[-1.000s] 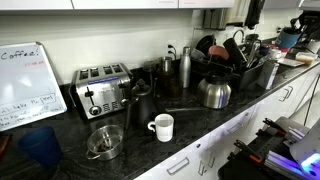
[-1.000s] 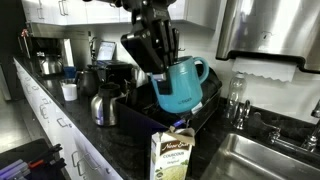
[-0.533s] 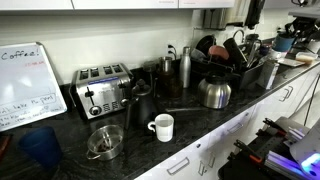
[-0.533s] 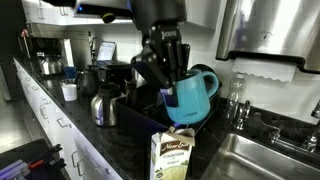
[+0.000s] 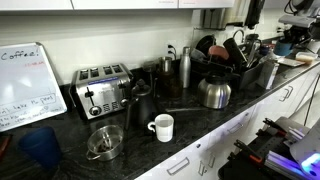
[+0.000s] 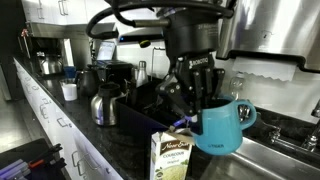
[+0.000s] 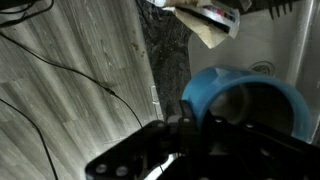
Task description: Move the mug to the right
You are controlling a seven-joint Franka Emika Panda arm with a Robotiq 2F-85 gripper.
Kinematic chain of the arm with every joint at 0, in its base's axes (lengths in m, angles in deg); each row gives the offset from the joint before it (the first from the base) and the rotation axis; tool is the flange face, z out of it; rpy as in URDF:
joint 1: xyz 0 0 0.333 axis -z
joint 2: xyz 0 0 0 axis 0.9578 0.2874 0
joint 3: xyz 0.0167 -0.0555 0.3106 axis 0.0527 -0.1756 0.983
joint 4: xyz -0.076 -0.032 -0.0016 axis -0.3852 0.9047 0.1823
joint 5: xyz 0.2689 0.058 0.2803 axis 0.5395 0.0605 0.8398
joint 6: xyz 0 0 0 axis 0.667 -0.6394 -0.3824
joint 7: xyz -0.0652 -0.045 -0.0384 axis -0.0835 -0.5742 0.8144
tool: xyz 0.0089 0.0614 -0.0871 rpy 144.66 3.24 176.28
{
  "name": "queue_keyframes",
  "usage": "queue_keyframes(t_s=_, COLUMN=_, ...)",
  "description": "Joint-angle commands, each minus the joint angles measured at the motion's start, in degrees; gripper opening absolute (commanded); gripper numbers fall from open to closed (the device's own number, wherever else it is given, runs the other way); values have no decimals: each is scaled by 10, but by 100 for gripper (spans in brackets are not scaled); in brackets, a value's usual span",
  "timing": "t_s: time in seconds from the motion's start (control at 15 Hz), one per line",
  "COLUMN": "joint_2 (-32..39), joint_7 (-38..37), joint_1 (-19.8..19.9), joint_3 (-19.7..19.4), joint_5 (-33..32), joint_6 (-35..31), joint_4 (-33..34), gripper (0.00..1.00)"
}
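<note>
Gripper (image 6: 196, 108) clamped on mug (image 6: 222, 130) rim; mug hangs upright, lower right of frame, right of carton (image 6: 172, 155), likely for rightward set-down.

In an exterior view you look from the whiteboard (image 5: 22, 85) end, fairly high and set back, along the counter (image 5: 200, 128) toward the dish rack (image 5: 235, 60). In an exterior view you sit low and close behind the carton (image 6: 171, 158), facing back the opposite way. Both exterior views share the steel kettle (image 5: 214, 92) (image 6: 105, 105) and the white mug (image 5: 161, 126) (image 6: 68, 90). Your wrist view looks steeply down past the gripper (image 7: 195, 128), very near the mug (image 7: 245, 100), with floor (image 7: 70, 70) beside it.
</note>
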Motion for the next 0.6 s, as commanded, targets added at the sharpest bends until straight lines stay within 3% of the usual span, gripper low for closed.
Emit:
queue_keyframes(t_s=0.0, joint_2=34, joint_7=-67, joint_1=7, joint_3=5, joint_5=-33, joint_6=12, joint_4=33, gripper=3)
queue_keyframes(t_s=0.13, joint_2=24, joint_7=-54, joint_1=-7, joint_3=-8, joint_5=-25, joint_6=3, joint_4=18, gripper=3)
queue_keyframes(t_s=0.2, joint_2=29, joint_7=-58, joint_1=-8, joint_3=-9, joint_5=-26, joint_6=3, joint_4=19, gripper=11)
queue_keyframes(t_s=0.53, joint_2=28, joint_7=-58, joint_1=-10, joint_3=-10, joint_5=-26, joint_6=3, joint_4=18, gripper=11)
